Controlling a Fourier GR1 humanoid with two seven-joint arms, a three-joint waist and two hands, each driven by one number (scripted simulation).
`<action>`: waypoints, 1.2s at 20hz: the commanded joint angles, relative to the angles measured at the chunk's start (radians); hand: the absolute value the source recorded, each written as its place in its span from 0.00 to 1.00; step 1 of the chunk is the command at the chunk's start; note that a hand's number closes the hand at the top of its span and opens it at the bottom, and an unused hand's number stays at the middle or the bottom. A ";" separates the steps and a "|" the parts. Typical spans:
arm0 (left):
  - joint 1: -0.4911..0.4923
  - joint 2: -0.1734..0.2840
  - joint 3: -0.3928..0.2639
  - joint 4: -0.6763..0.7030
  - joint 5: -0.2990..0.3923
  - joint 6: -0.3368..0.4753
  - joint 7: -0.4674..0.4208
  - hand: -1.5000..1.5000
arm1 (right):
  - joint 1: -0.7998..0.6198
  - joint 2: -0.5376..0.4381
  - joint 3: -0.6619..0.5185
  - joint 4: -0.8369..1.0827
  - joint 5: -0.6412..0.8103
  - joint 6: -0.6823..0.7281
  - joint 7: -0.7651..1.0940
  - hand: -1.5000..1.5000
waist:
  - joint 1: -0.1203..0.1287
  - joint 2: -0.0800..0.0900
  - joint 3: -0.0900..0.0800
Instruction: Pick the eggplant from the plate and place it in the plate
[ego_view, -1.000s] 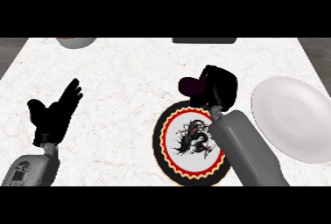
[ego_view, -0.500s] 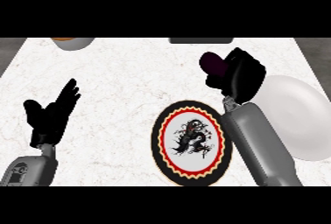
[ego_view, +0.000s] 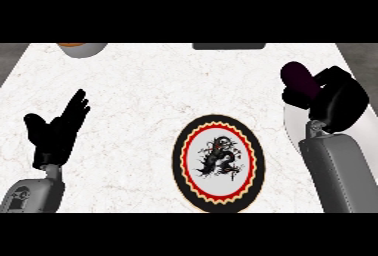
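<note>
A dark purple eggplant (ego_view: 299, 80) is held in my right hand (ego_view: 336, 100), whose fingers curl round it at the right side of the counter. Only its upper end shows above the hand. A round plate with a black rim, red zigzag ring and a dark dragon figure (ego_view: 216, 162) lies bare at the centre front. A sliver of a plain white plate (ego_view: 294, 125) shows under my right hand and forearm, mostly hidden. My left hand (ego_view: 55, 132) rests open at the left, fingers up.
A bowl with an orange inside (ego_view: 81, 48) sits at the back left edge. A dark flat object (ego_view: 229, 46) lies at the back centre edge. White marbled counter (ego_view: 148, 95) spreads between the hands.
My right hand has carried the eggplant from above the dragon plate to the right, over the white plate. The left hand has stayed where it was.
</note>
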 joint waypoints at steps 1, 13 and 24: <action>-0.004 -0.019 -0.018 -0.049 -0.015 0.014 0.043 0.50 | 0.130 -0.069 -0.080 -0.027 -0.110 -0.075 -0.102 1.00 | 0.002 0.000 0.001; -0.022 0.006 0.030 0.000 0.017 -0.048 0.023 0.50 | 0.165 -0.122 -0.279 0.243 -0.530 0.015 -0.409 0.00 | 0.008 0.004 0.002; -0.007 -0.029 0.015 0.021 -0.050 -0.004 -0.009 0.50 | 0.178 -0.116 -0.283 0.098 -0.676 -0.096 -0.844 0.00 | -0.009 0.000 0.000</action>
